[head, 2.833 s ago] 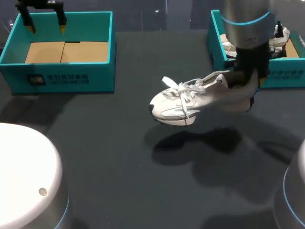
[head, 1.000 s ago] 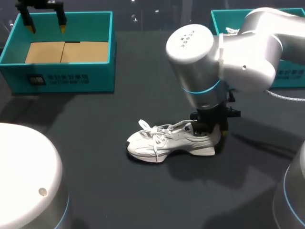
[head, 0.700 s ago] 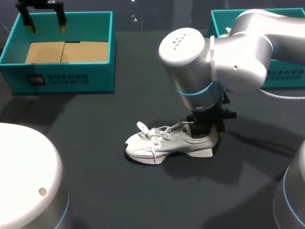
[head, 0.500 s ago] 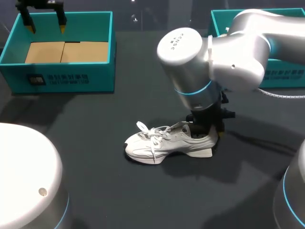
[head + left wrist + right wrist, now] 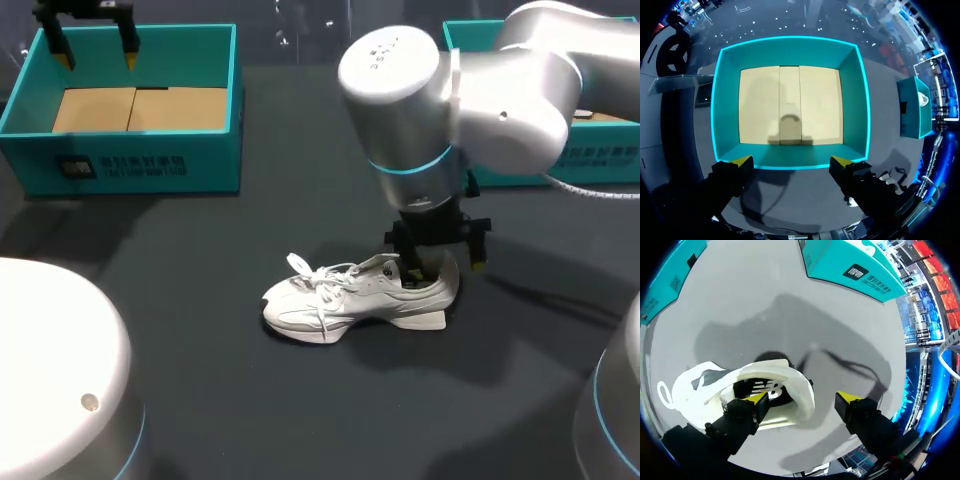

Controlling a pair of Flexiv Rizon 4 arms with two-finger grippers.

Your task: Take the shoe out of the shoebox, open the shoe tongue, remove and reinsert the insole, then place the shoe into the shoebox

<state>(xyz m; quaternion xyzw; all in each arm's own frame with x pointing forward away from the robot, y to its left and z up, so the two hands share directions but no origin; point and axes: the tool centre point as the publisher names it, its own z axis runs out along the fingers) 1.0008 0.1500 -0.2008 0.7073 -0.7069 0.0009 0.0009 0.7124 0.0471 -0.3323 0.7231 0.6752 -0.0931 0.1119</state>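
A white lace-up shoe [image 5: 345, 298] lies on its sole on the dark table, toe to the left. My right gripper [image 5: 445, 268] stands open over its heel. In the right wrist view one yellow tip sits inside the shoe [image 5: 785, 377] opening and the other outside, behind the heel, and neither presses on it. My right gripper [image 5: 802, 399] holds nothing. The teal left shoebox [image 5: 140, 165] has a bare cardboard floor. My left gripper [image 5: 97, 50] hangs open above that shoebox [image 5: 790, 52], fingers [image 5: 742, 161] wide apart.
A second teal shoebox [image 5: 600, 155] stands at the back right, partly hidden behind my right arm; it also shows ahead of the right gripper as a teal box [image 5: 850, 265]. Bare dark table lies in front of and left of the shoe.
My right gripper set the shoe down on the table, then opened and let go of the heel. The shoe stays put. The left arm has not moved.
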